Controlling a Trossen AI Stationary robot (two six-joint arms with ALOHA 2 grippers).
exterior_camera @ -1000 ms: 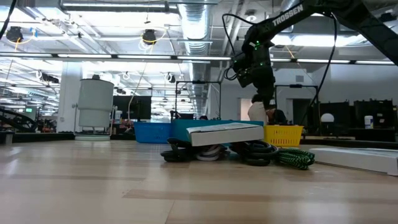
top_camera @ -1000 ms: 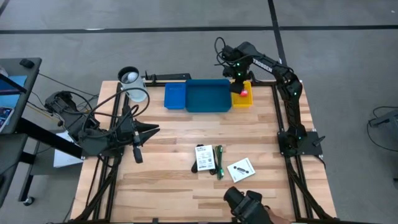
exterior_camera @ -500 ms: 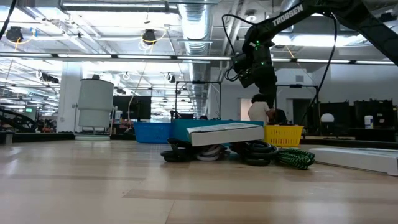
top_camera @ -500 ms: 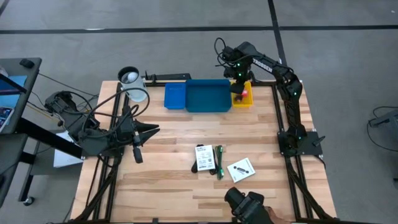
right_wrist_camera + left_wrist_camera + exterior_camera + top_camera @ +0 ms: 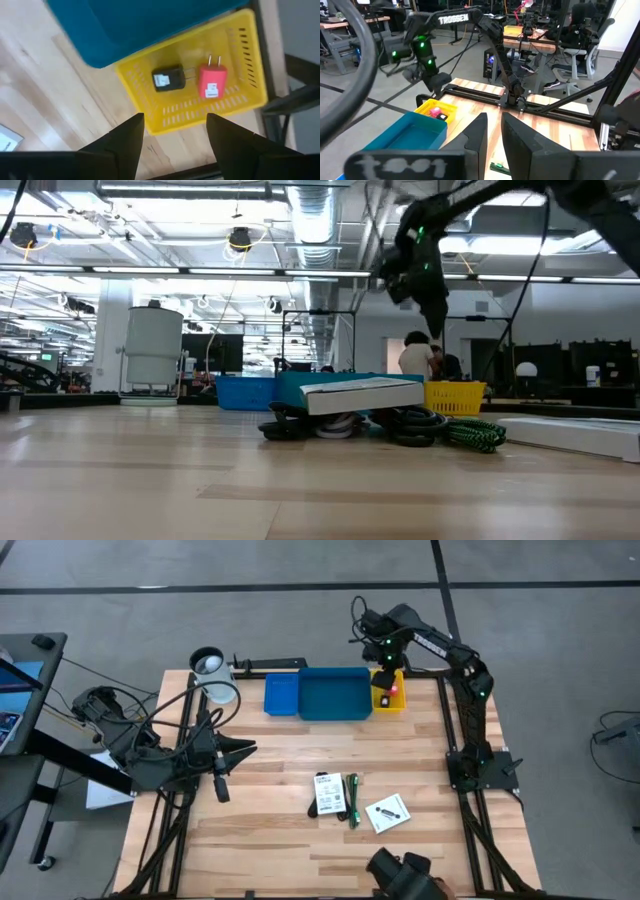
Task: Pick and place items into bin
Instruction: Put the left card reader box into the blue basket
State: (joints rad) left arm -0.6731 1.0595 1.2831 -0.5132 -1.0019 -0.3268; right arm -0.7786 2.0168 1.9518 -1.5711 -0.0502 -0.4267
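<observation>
Near edge of table (image 5: 260, 840): two white packets, one (image 5: 327, 794) beside the green cable (image 5: 352, 800), the other (image 5: 387, 812) just right of it, the left one lying on coiled black cables, the right one on the wood.

Left side: left gripper (image 5: 243, 748) parked high over the table, fingers (image 5: 477, 137) a narrow gap apart, holding nothing.

Far edge, row of trays: small blue tray (image 5: 281, 695), no contents visible; wide blue tray (image 5: 334, 694), no contents visible; yellow tray (image 5: 240, 65), holding a black piece (image 5: 167, 79) and a red block (image 5: 212, 83) side by side, apart.

Above yellow tray: right gripper (image 5: 383, 668), raised clear of it, fingers (image 5: 125, 137) spread wide, empty, touching nothing.

Far left corner: white-and-black cup (image 5: 209, 663).
</observation>
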